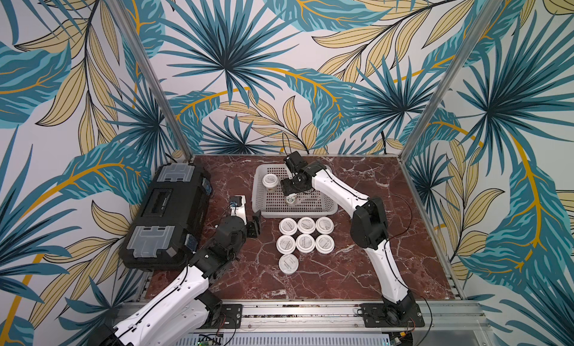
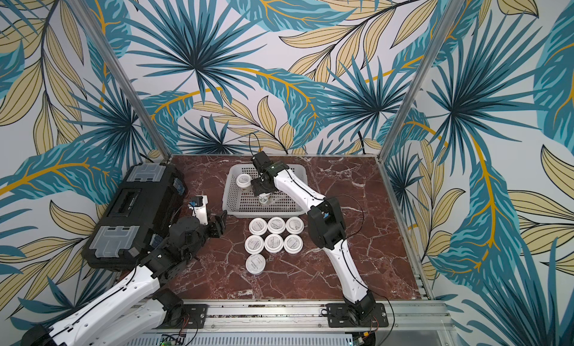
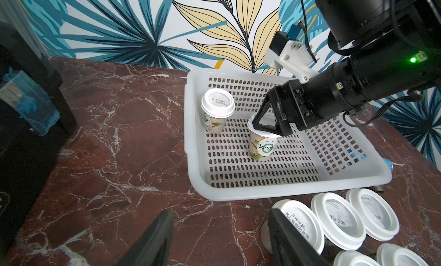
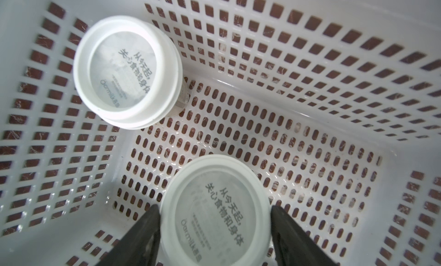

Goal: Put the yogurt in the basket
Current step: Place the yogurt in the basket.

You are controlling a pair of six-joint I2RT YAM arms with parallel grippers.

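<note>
Nearest, a lone yogurt (image 1: 288,263) stands on the table (image 1: 357,276). Just beyond it, six yogurts (image 1: 306,244) sit in two close rows of three. Left of the far row, the left gripper (image 1: 255,226) hangs with jaws apart, empty; a toolbox (image 1: 167,217) lies further left. Beyond, in the basket (image 3: 286,190), the right gripper (image 4: 214,207) straddles the lid of an upright yogurt (image 3: 262,146) at mid-floor; clamped or just clear, I cannot tell. A second yogurt (image 3: 217,105) stands in the far left corner.
</note>
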